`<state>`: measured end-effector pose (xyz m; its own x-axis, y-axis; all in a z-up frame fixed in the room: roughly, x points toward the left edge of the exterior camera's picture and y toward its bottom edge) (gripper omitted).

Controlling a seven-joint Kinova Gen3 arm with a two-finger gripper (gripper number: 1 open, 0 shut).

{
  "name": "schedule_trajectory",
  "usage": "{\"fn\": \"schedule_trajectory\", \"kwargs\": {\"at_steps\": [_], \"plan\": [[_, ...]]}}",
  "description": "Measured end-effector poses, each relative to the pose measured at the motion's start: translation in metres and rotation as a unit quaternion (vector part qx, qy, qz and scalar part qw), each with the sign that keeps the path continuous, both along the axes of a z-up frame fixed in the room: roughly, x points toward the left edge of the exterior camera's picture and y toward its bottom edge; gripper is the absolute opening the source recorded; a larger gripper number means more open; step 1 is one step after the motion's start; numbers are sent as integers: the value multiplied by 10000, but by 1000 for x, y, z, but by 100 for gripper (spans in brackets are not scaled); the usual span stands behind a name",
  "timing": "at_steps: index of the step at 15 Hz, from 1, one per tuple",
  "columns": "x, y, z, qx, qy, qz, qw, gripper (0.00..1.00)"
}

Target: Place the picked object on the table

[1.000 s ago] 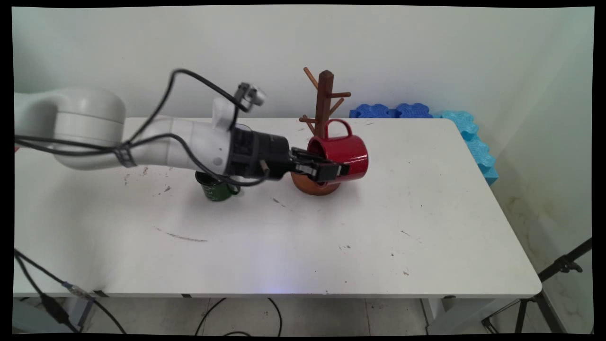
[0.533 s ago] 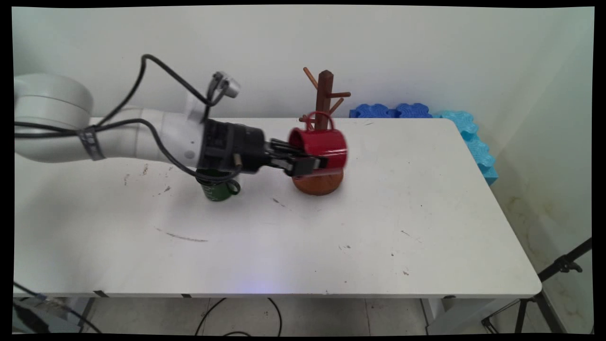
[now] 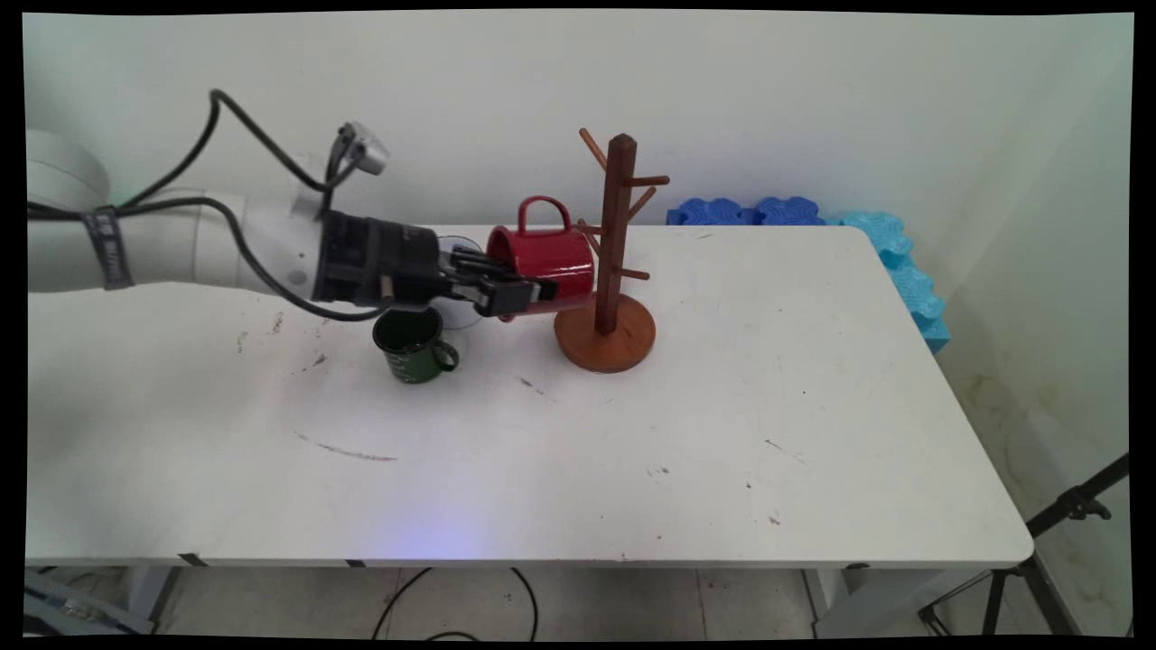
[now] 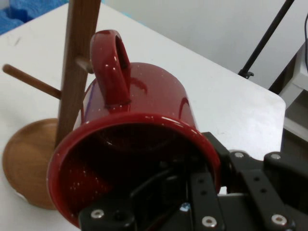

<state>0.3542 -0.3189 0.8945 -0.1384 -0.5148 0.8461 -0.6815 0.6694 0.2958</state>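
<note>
Gripper (image 3: 533, 293): black two-finger type, held level above the table (image 3: 813, 406); clenched on the wall of the red mug (image 3: 546, 257), one finger inside the mouth, one outside; has drawn back from the spot in front of the mug tree's base where it was a second ago.
Red mug: carried on its side, mouth toward the gripper, handle (image 4: 113, 67) uppermost; now just short of the mug tree (image 3: 614, 262), where earlier it overlapped the trunk and base; whether it touches a peg cannot be told.
Mug tree: wooden, upright, just beyond the gripper's tip; place unchanged; round base now uncovered.
Green mug (image 3: 411, 343): upright on the table, below the gripper's body; place unchanged; now more exposed.
</note>
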Motion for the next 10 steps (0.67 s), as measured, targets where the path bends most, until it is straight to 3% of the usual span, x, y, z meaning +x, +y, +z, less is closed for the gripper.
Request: {"fn": "schedule_trajectory", "kwargs": {"at_steps": [3,6,10], "plan": [[9,1,0,-165,-22,-217,9996,0],[13,7,-6,-308,-196,-632,9973,0],[21,13,-4,-500,-614,-1280,9886,0]]}}
